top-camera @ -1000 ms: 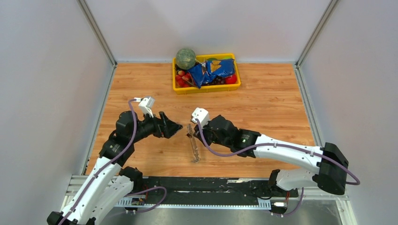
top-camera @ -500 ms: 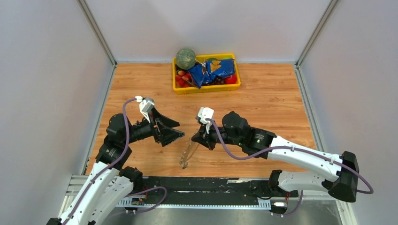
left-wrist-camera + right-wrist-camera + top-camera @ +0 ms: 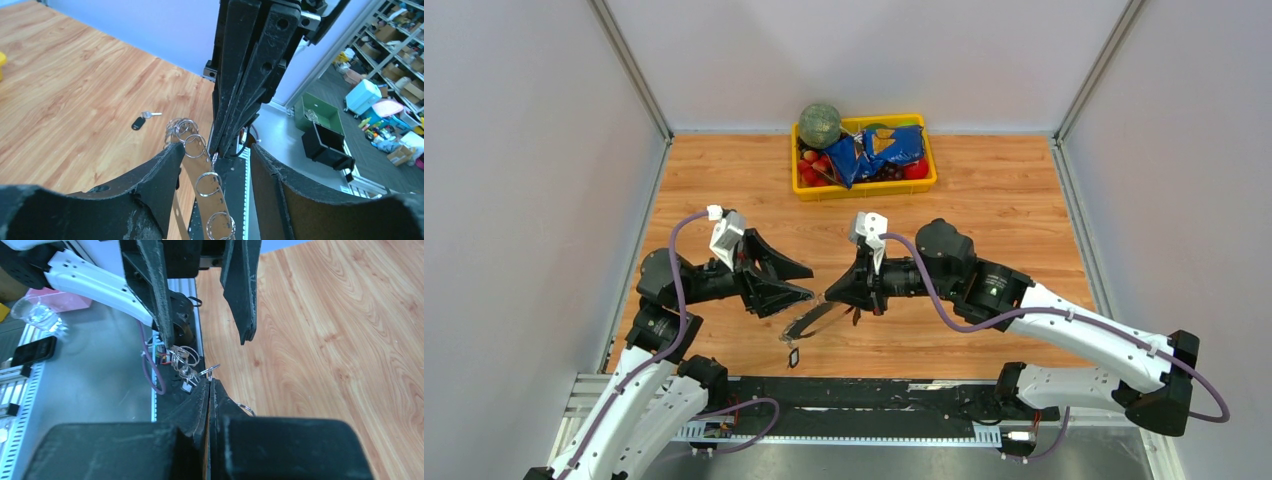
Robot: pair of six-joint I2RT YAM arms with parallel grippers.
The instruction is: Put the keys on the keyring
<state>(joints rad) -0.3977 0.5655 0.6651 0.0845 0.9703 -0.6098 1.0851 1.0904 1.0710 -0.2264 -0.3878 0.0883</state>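
Keyring (image 3: 809,322) up off one wooden table (image 3: 1024,230), between two grippers. At the far edge, one yellow tray (image 3: 864,191), holding one green melon (image 3: 820,124), one blue bag (image 3: 879,152) and some red fruit (image 3: 915,169). Left gripper (image 3: 809,283): spread apart, fingers (image 3: 280,185) either side of the keyring's strip; cannot tell whether touching it. Right gripper (image 3: 827,297): pressed together, pinching the keyring's upper end. Hangs slanting from that pinch toward the near edge. Carries at least four small silver rings (image 3: 186,131) in a row, counted in the left wrist view. One key (image 3: 794,357), black head and silver blade, flat on the table off to the right, beneath the right arm, apart from the keyring.
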